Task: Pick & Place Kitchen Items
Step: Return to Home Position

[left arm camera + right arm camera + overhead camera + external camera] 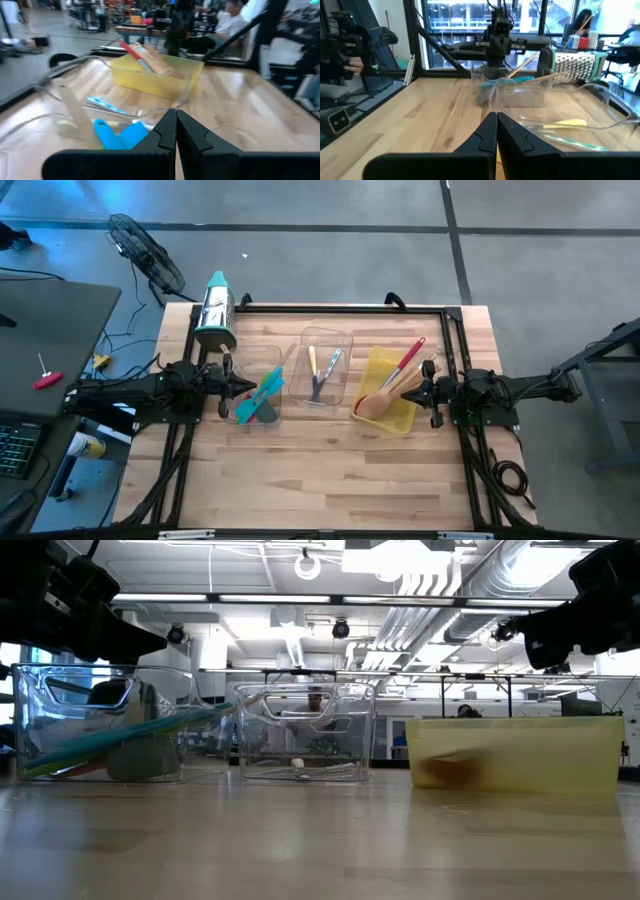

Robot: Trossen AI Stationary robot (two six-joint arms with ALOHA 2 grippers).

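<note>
Blue spatulas (pixel 262 392) are lying crossed in the left bin (pixel 262 360), handles leaning over its rim. A darker utensil under them is too hard to make out. Knives (pixel 322 370) are sitting in the middle bin (pixel 325 335). Wooden spoons (pixel 375 402) and a red spatula (pixel 408 358) are resting in the yellow bin (pixel 378 365), the red handle poking out past the far corner.

The left pincer (pixel 246 386) is hanging over the left bin, its arm stretched level across the counter (pixel 320 470) and pointing inward. Its fingers are pressed together and holding nothing. The right pincer (pixel 415 392) is mirroring it over the yellow bin, also closed tight and empty.

From the low camera both arms are showing only as dark shapes cut off at the top corners, and the yellow bin's contents are showing as no more than a dim smudge through its wall. A grater (pixel 215 315) is standing behind the left bin.
</note>
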